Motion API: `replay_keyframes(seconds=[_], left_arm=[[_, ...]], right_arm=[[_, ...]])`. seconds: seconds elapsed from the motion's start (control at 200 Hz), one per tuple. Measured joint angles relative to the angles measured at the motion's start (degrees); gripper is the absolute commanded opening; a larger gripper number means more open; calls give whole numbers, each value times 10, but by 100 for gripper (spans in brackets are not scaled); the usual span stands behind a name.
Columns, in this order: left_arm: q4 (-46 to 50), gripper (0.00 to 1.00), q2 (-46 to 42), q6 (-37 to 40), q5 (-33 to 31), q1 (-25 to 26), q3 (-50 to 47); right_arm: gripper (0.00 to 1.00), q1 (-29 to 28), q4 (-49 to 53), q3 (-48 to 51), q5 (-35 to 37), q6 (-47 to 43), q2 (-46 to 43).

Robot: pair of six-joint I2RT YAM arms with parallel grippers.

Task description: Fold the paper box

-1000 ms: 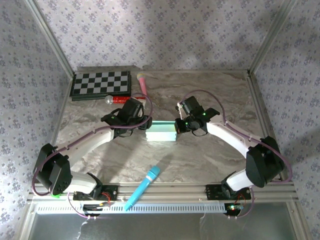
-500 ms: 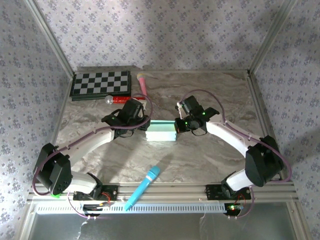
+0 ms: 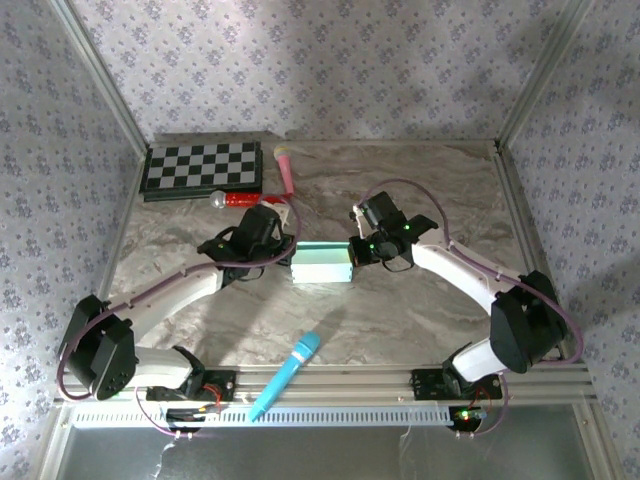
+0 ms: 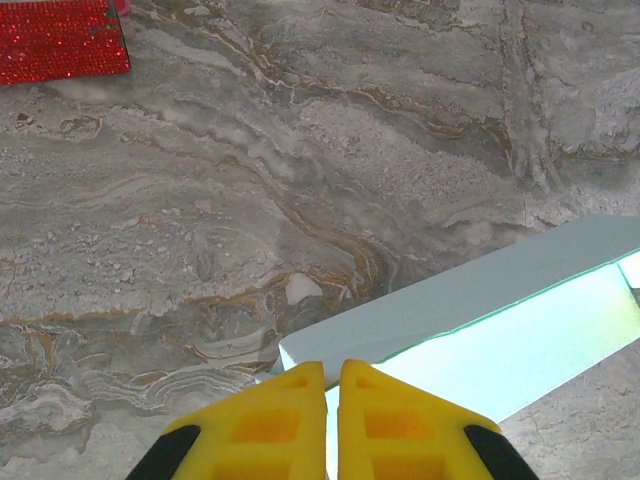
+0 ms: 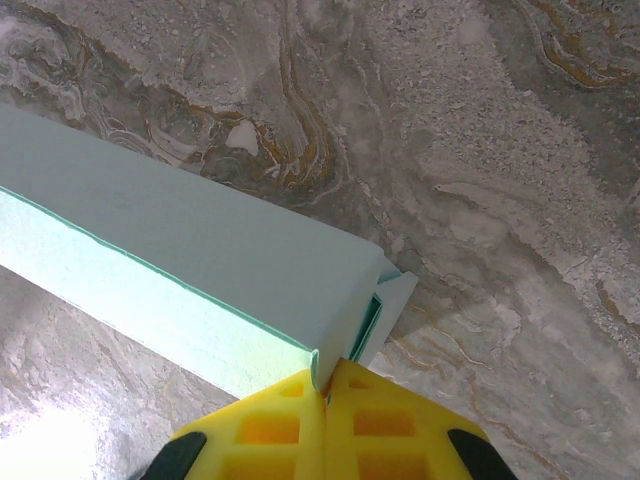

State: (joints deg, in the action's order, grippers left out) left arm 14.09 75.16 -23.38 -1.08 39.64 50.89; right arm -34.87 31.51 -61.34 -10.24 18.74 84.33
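My left pincer (image 4: 325,415) is pressed together at the left end of the pale mint-blue card box (image 3: 322,264), which lies mid-table between my arms. Whether card sits in that pinch I cannot tell. My right pincer (image 5: 325,400) is clamped on the opposite end wall, probably steadying it so the loose end flap (image 5: 392,300) can be tucked.

Robot-manipulation lab cell, seen from overhead.
- Silver aluminium-profile frame (image 3: 350,380) bounds enclosure.
- Lilac floral wallpaper panels (image 3: 330,70) form walls at 9, 12 and 3 o'clock.
- Grey marble-print tabletop (image 3: 420,200) is work surface.
- White jointed left arm (image 3: 170,292) and matching right arm (image 3: 450,272) bolted to rail at 7 and 5 o'clock.
- White slotted cable duct (image 3: 300,416) at 6 o'clock.
- Staged props: black-and-white checkered board (image 3: 203,167) at 10 o'clock, bright blue stick microphone (image 3: 286,373) near 6 o'clock.
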Motion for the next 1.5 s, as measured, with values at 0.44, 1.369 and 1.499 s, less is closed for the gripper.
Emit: replay_keyframes(seconds=[0.44, 1.369, 1.499], left_arm=[[-28, 8, -14, 8, -11, 10, -26], [-58, 10, -38, 8, -15, 24, -62], [-58, 10, -38, 8, -15, 24, -62]], right_arm=[[3, -2, 1, 0, 4, 0, 0], [26, -17, 15, 26, 5, 0, -30], [35, -17, 15, 31, 4, -1, -54]])
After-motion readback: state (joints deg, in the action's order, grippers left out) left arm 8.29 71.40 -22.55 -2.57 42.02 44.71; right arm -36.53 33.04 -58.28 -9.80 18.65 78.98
